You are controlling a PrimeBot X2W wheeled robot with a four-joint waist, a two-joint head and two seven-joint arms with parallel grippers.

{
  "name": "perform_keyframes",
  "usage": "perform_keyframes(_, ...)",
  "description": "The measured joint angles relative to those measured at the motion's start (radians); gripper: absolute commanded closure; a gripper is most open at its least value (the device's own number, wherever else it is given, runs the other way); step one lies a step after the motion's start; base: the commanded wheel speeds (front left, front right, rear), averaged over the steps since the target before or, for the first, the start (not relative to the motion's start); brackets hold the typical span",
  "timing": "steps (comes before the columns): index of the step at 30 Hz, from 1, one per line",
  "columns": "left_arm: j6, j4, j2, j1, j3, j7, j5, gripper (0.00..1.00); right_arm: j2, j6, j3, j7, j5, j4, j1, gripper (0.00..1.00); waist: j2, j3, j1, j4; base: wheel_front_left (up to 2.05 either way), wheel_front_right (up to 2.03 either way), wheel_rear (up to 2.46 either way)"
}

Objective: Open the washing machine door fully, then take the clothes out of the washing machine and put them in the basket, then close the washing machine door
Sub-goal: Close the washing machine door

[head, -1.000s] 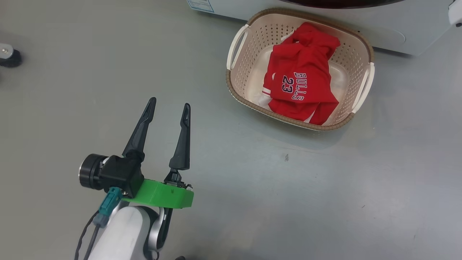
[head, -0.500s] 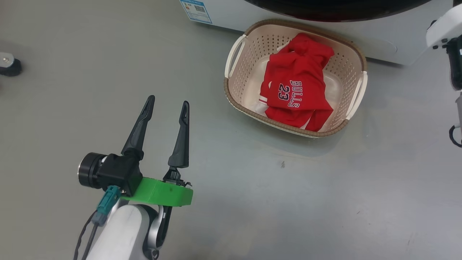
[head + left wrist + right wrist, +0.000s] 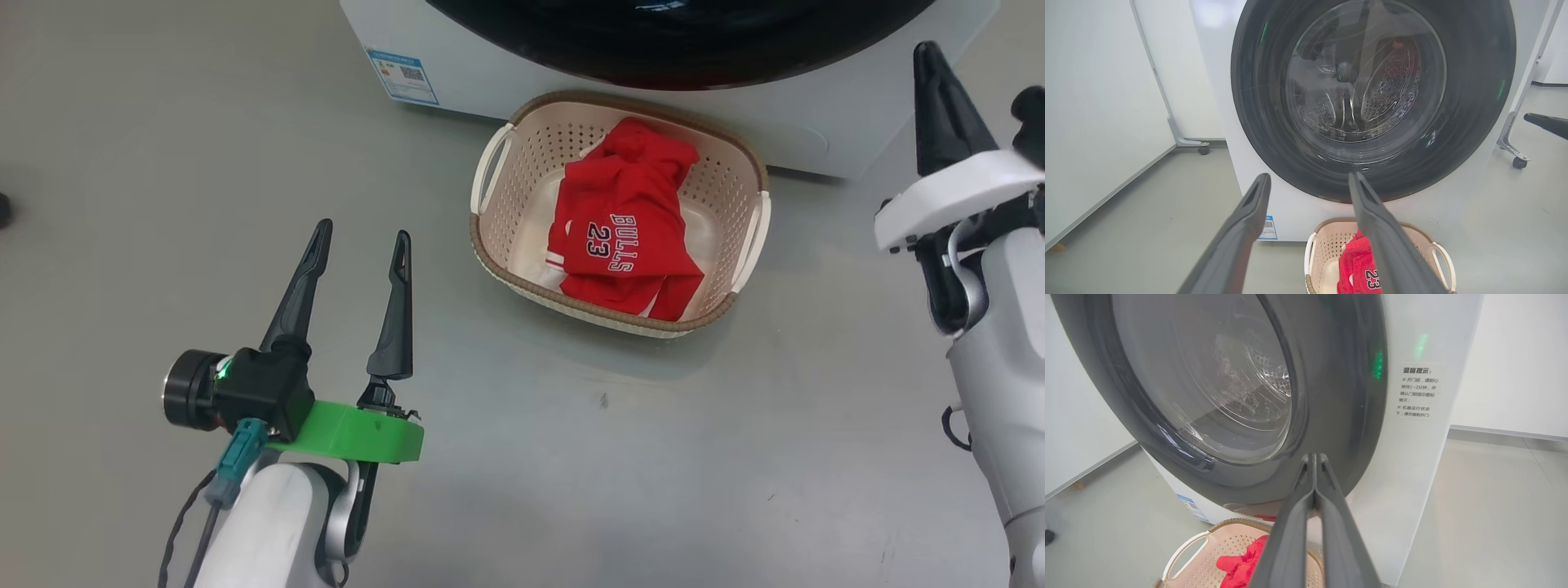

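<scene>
The left claw (image 3: 362,231) hung over the floor (image 3: 122,122), fingers spread wide w/ nothing in them. Right of it the basket (image 3: 531,180) sat just in front of the washing machine (image 3: 490,65), red jersey (image 3: 620,204) crumpled inside — soft, light stuff, prob. best pinched at a top fold. The door (image 3: 1257,102) looked shut to me — stiff, glossy ring, likely slick, so press its rim. The right claw (image 3: 1314,457) was pinched closed, empty, pointed at the door's lower edge.
</scene>
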Motion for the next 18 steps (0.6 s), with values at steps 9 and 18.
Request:
perform_keyframes(9,0.000,0.019,0.009,0.013,0.002,0.000,0.012,0.00,0.020,0.000,0.006,-0.004,0.017,-0.054,0.134,0.00,0.0000,-0.056,0.0000,-0.057,0.00,0.00,0.00)
perform_keyframes(18,0.000,0.046,0.017,0.048,0.003,0.000,0.013,0.00,0.021,0.000,-0.006,-0.005,0.017,-0.123,0.246,0.00,0.0000,-0.104,0.0000,-0.108,0.00,0.00,0.00)
